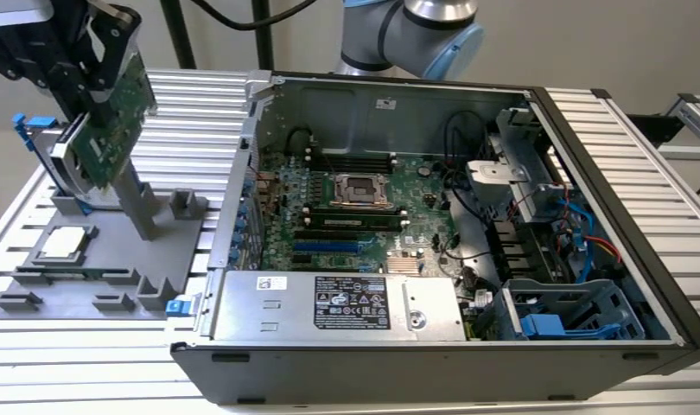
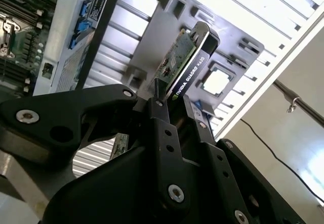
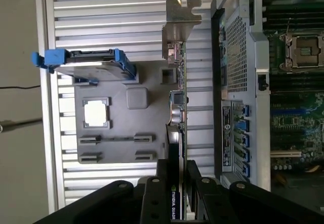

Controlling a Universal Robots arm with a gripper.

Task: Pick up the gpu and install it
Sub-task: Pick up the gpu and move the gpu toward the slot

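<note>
One tool here, and in the second wrist view its two black fingers are clamped tight on the one gpu, pinching the card by its edge, green board on one face and black cover on the other. In the first wrist view the card runs edge-on away from the grip, with its single silver bracket at the far end. In the exterior view the card is in the upper left of the frame, tilted, held up over the gray holder plate and outside the computer case. On that plate there is one square silver CPU chip lying flat in its pocket, and one hard drive with blue rails standing on edge. Everything sits on the slatted metal worktop. One case, lying open in the middle and right of the exterior view: inside are one green motherboard with one CPU socket, and one silver power supply along the near wall. The arm shows at the top centre.
</note>
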